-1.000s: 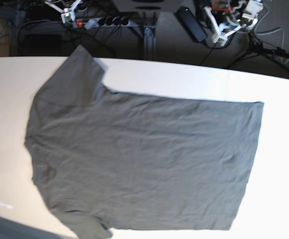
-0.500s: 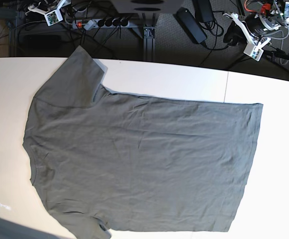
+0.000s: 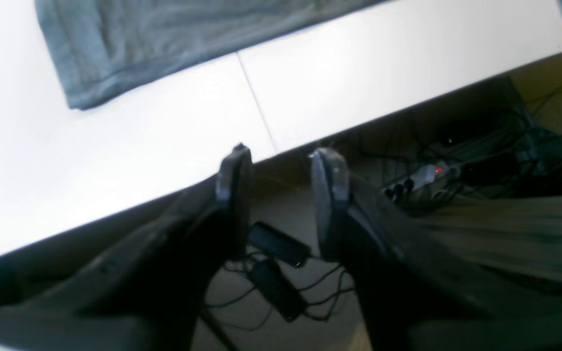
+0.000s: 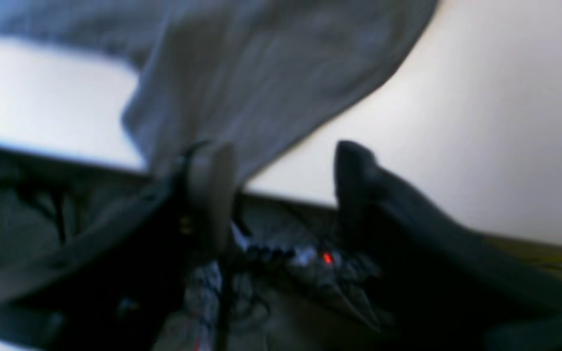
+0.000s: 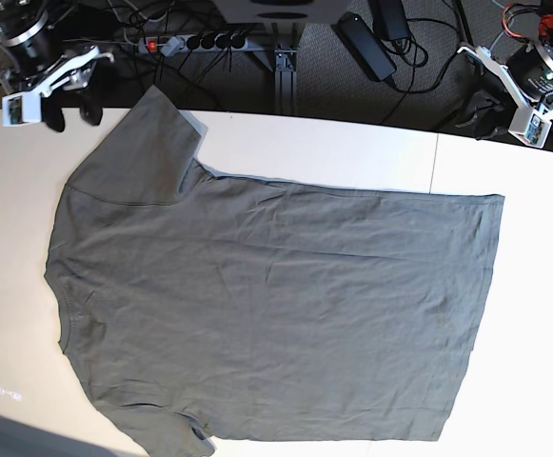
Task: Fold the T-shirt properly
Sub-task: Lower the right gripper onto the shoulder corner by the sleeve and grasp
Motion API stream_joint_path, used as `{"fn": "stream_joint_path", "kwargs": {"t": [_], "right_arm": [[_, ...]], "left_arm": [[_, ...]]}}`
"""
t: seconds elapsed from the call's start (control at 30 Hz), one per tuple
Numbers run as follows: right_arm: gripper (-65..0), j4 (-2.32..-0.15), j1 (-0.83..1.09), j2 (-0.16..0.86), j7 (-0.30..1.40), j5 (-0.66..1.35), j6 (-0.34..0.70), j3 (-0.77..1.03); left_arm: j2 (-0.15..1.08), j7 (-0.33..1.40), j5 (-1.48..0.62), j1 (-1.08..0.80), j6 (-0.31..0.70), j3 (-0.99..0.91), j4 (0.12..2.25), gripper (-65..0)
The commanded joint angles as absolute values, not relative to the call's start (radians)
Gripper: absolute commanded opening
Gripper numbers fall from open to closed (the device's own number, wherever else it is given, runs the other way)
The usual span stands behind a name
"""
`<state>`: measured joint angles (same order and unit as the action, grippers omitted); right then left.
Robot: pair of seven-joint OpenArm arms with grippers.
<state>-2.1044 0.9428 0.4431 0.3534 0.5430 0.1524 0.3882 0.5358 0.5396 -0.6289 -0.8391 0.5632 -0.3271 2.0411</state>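
White table carries the T-shirt spread flat with its sleeve at the far edge, and both the left gripper and right gripper, jaws apart and empty, risk pinching only one layer or dragging wrinkles.

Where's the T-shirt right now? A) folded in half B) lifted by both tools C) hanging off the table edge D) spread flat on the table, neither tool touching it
D: in the base view the T-shirt lies spread out flat on the white table, while the left tool and the right tool both sit apart from it, near the table's far edge.
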Motion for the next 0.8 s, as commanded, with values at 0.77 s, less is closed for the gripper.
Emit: {"fn": "stream_joint_path", "kwargs": {"t": [0.77], "right_arm": [[-29.0,-1.715,0.638,0.391,0.371,0.707,0.062,0.260]], "left_arm": [[0.585,0.574,-0.640,-0.848,0.573,-0.337,2.056,-40.9]]}}
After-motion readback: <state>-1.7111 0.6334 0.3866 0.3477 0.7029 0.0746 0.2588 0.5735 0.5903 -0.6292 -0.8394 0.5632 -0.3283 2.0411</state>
